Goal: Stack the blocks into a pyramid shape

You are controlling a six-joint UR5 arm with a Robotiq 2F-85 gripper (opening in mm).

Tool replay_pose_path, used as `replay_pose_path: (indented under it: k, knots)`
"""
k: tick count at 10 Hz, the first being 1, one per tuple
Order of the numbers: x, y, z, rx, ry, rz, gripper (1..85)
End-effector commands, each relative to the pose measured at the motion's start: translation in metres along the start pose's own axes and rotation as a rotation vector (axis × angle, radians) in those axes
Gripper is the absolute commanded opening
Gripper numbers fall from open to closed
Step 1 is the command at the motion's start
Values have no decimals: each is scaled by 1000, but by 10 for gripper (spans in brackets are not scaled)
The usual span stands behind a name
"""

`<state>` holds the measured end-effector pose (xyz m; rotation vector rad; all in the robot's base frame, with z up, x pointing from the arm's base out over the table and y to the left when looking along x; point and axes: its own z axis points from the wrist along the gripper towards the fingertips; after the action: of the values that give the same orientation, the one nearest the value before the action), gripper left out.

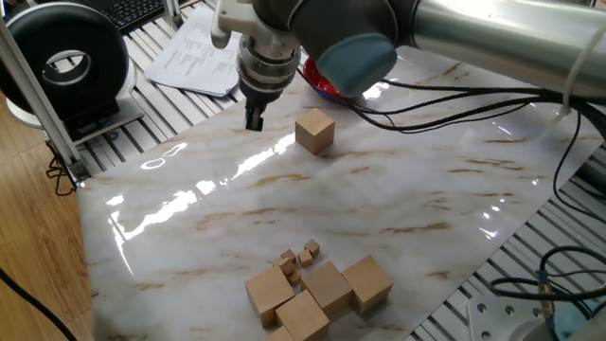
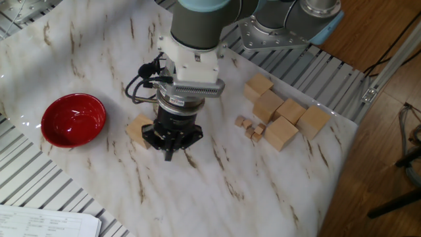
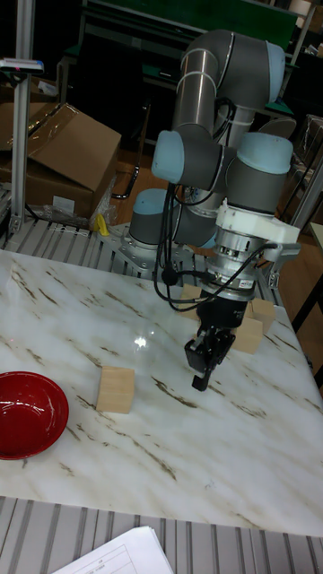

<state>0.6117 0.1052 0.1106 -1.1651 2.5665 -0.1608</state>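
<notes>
Underfoot, a glossy marble-patterned counter (image 1: 379,204) lies over slatted aluminium. One lone block (image 1: 314,131) sits flat near the red bowl (image 2: 73,119); five big blocks (image 2: 281,113) cluster at the far edge. Fingers (image 3: 204,362) hang empty, seemingly pinched together, beside the lone block.

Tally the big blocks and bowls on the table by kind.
Big blocks: 6 (5 clustered, plus the lone block)
Red bowl: 1
Total: 7
</notes>
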Motion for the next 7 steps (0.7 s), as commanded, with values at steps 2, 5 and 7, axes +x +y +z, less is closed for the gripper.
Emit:
replay_pose_path:
  k: [2,5,7]
  knots:
    - [-3,27,-3,-109,-15,9,10]
    - [-13,92,-28,-350,-34,78,10]
    - [12,116,-63,-409,53,51,10]
